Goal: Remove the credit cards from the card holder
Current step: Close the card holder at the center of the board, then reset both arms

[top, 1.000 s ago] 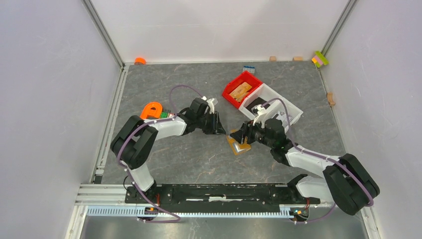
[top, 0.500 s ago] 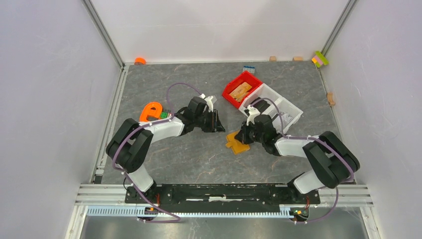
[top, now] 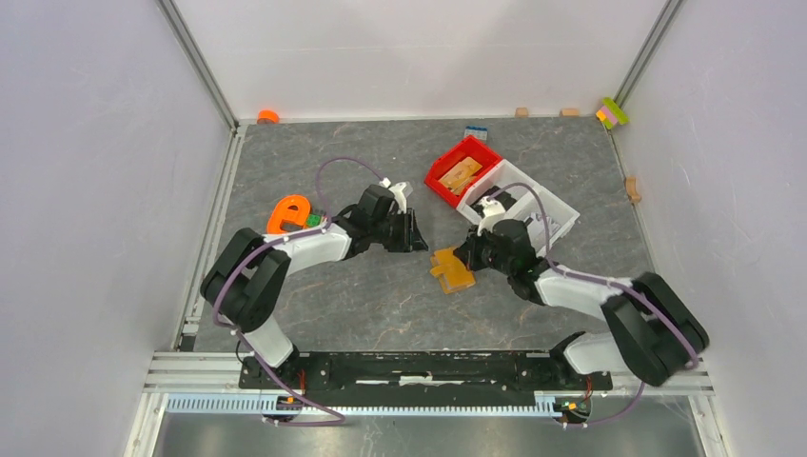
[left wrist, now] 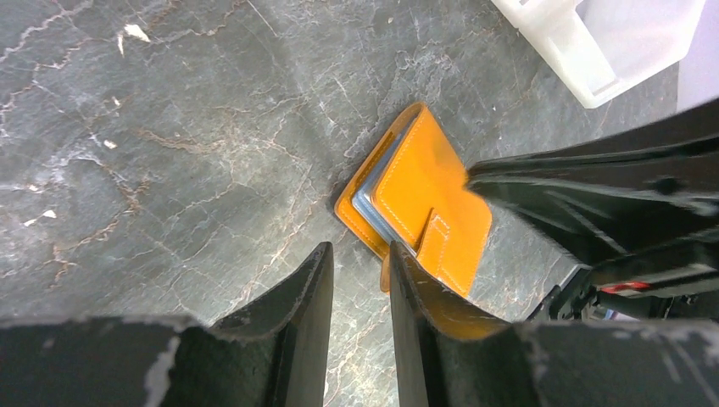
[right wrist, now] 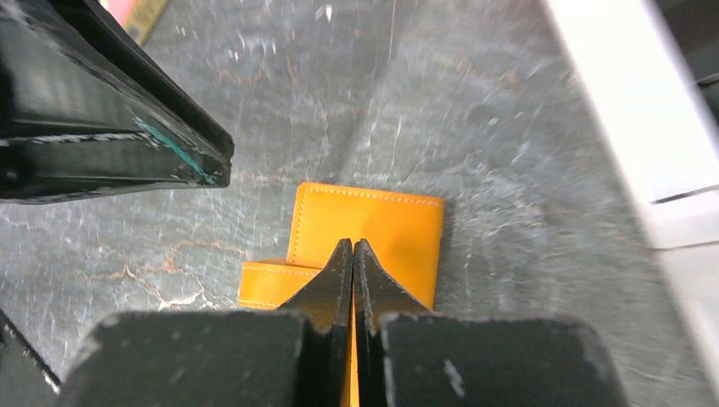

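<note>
While the card holder lies folded shut on the grey table, near its middle and between the two claws, pale blue-grey layers show at its side edge in the left wrist view; whether these are cards or only lining I cannot tell. The right gripper is clenched: its two fingers are pressed together with nothing between them, and the tips are over the top cover of the holder, close to its strap. The left gripper is released, with a narrow gap between its fingers and nothing inside. It hangs just beside the holder's far-left corner; if it touches, I cannot tell. Behind the right arm stands the red bin with a tan wooden piece in it. Against it stands the white bin, whose inside the arm partly hides. This white bin is near the holder on the far right. Toward the near edge and the left, bare table surface shows, and the table's edges are well apart from the holder.
</note>
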Controlling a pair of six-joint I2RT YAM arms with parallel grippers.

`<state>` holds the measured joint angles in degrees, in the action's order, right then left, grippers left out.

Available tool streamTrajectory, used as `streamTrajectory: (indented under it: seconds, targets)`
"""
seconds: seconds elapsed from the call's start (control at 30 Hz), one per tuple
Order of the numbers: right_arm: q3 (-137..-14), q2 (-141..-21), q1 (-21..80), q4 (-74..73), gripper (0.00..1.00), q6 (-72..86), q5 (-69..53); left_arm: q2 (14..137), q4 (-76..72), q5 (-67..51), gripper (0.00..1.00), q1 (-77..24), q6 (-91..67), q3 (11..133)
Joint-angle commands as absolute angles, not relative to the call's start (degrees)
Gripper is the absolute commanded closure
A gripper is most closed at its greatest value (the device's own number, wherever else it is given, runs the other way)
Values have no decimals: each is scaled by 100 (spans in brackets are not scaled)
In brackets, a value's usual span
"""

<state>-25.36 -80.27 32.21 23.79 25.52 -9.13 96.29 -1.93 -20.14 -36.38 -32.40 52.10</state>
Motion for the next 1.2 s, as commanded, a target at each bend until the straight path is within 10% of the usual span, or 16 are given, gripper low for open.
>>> streamTrajectory:
  seconds: [0.0, 0.77, 0.9, 1.07, 1.17]
  targets:
    - [-2409, -7152, 3245, 2035, 100, 2055, 76, 9227, -133, -1613, 63, -3630, -2950, 5123]
    - [-2251, -6952, 3462, 1595, 97, 1842, 570, 8327, -37, -775, 57, -3661, -2567, 4819]
    - [-1715, -6033, 3463, 1954, 78, 1772, 1449, 7602, -140, 201, 49, -3667, -2235, 4459]
    - [-705, -5229, 3462, 3248, 53, 1267, 2162, 6685, -870, 1139, 3, -3666, -1912, 3664]
    - [-468, -5023, 3462, 3508, 49, 909, 2460, 6141, -1771, 1289, 0, -3665, -1561, 2976]
